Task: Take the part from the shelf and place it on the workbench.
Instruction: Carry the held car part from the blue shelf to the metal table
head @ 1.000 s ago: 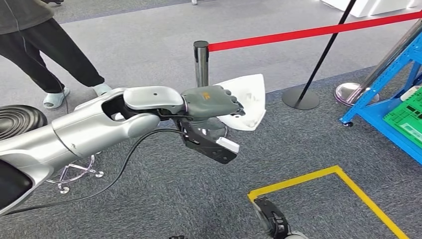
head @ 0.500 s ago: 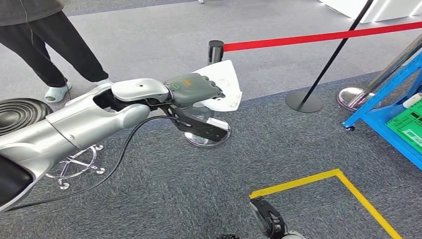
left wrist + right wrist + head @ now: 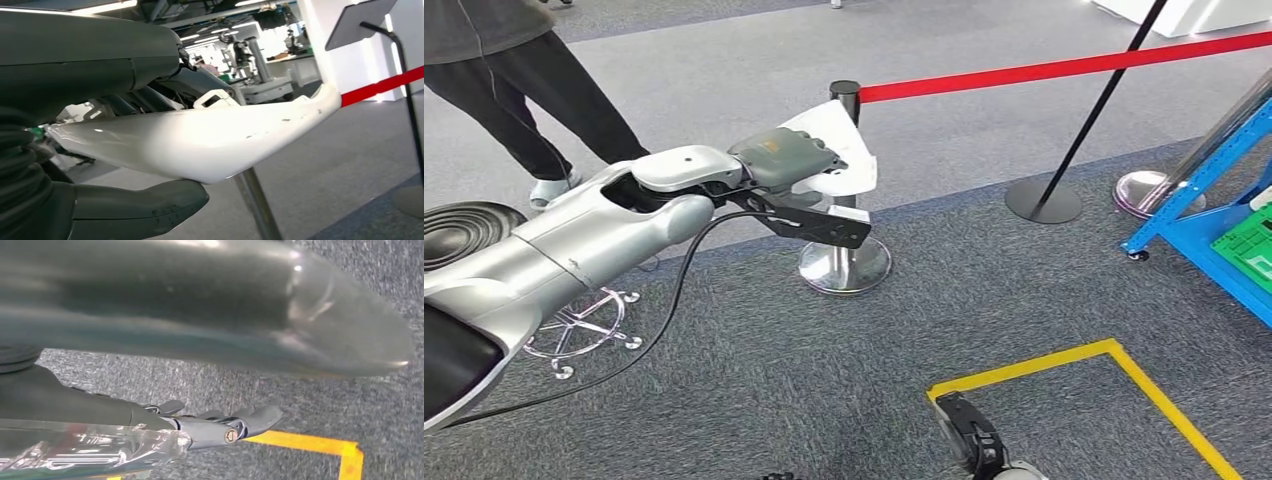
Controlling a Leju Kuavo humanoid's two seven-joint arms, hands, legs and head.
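White curved part [image 3: 839, 150] sits gripped in the left hand [image 3: 784, 160], fingers closed around it, above grey carpet [image 3: 824, 380] near a stanchion post [image 3: 845, 100]. Right hand [image 3: 235, 427] hangs empty, fingers loosely apart.

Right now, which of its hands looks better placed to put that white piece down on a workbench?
The left hand: it already holds the white part. The right hand hangs low over the carpet, holding nothing.

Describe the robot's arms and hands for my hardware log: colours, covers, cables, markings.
The left arm has smooth silver shells with dark cut-outs; a black cable loops beneath it. The left hand is grey-green with a small orange marking, and a black bracket sits under the wrist. The right hand shows dark grey fingers.
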